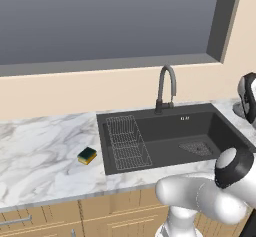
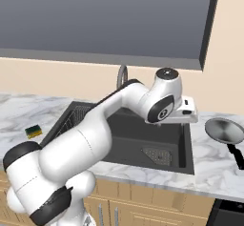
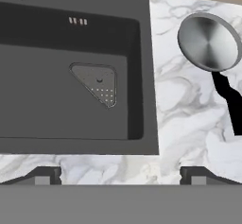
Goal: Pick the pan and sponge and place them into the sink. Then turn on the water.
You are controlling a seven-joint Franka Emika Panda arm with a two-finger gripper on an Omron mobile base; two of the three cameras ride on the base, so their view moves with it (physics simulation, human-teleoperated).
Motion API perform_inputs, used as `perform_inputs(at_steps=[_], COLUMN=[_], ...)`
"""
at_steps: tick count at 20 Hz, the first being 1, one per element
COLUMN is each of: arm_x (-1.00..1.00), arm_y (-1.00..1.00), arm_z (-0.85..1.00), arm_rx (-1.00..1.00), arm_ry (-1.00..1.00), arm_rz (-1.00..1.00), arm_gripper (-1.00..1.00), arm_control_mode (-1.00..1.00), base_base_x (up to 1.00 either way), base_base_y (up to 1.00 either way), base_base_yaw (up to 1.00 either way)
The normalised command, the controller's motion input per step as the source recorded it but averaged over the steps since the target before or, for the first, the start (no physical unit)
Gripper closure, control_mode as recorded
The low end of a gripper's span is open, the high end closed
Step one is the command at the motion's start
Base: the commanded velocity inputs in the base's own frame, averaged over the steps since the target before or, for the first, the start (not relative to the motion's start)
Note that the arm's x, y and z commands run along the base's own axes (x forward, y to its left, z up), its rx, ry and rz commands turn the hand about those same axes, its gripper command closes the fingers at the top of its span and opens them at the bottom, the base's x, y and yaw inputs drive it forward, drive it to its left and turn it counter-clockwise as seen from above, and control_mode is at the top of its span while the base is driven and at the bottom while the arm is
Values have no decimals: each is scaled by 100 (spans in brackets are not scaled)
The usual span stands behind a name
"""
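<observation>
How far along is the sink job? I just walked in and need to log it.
Nothing is done yet. The round silver metal pan sits on the marble right of the dark grey sink, the yellow-green sponge left of it. The open pincer holds nothing, near the pan. Both placements and the water remain.

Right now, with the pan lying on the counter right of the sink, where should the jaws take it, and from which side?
Probably the black handle, from above. The pan lies flat on the marble counter, and its round bowl looks too wide for the open gripper. The handle is thin and slightly bent, pointing toward the front edge of the counter, so jaws set across it should close cleanly.
</observation>
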Motion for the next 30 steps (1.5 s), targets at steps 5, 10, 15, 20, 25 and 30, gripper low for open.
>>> perform_inputs(at_steps=[5, 10, 15, 20, 25, 30], arm_x=[0, 0, 0, 2, 9, 9], arm_y=[-59, -51, -49, -45, -43, -47], arm_z=[-22, -23, -27, -30, -25, -10], arm_rx=[0, 0, 0, 0, 0, 0], arm_ry=[0, 0, 0, 0, 0, 0], arm_rz=[0, 0, 0, 0, 0, 0], arm_gripper=[-100, -100, -100, -100, -100, -100], arm_control_mode=[-100, -100, -100, -100, -100, -100], base_base_x=[0, 0, 0, 0, 0, 0], base_base_y=[0, 0, 0, 0, 0, 0], base_base_yaw=[0, 0, 0, 0, 0, 0])
